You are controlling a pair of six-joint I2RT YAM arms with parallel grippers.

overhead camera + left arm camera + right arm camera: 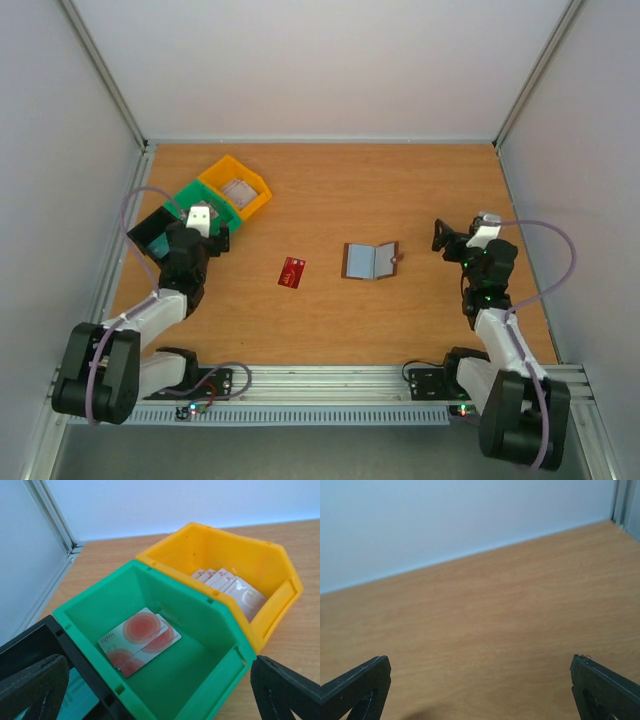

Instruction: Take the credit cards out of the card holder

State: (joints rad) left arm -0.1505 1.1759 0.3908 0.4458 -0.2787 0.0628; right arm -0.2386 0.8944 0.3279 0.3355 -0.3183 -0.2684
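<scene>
Right of the open brown folding card holder [370, 261], my spread right gripper [441, 238] should approach low, pinching any remaining card's edge.

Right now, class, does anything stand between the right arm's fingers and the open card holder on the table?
Nothing visible does. In the top view only bare table lies between the right fingers, which stand open, and the open card holder. The red credit card lies on the holder's other side.

From above, the open card holder [370, 261] is too small to show its pockets' contents.
</scene>
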